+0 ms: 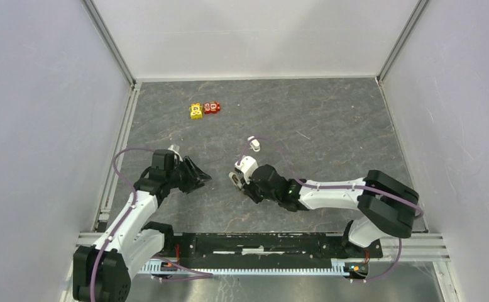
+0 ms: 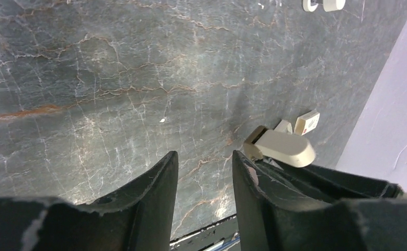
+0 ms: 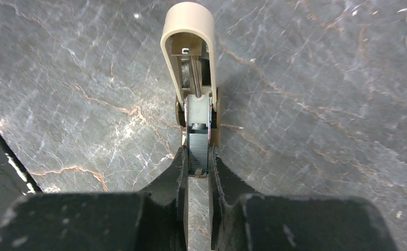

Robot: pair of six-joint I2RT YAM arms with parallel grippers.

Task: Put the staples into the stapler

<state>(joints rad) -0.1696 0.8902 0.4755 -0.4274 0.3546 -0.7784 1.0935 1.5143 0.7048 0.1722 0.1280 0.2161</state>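
A small cream-white plastic stapler [image 3: 188,31], rounded at its tip, is hinged open near the middle of a dark grey, marble-veined table [image 1: 330,126]. The right gripper [image 3: 197,163] has its black fingers clamped tight on the stapler's grey metal channel, where a thin coiled spring shows. The left gripper [image 2: 205,162] sits near it, its scuffed matte black fingers parted a little, holding nothing.

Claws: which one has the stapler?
The right claw: it is shut on the stapler, whose cream cover is swung open. The left claw is open and empty.
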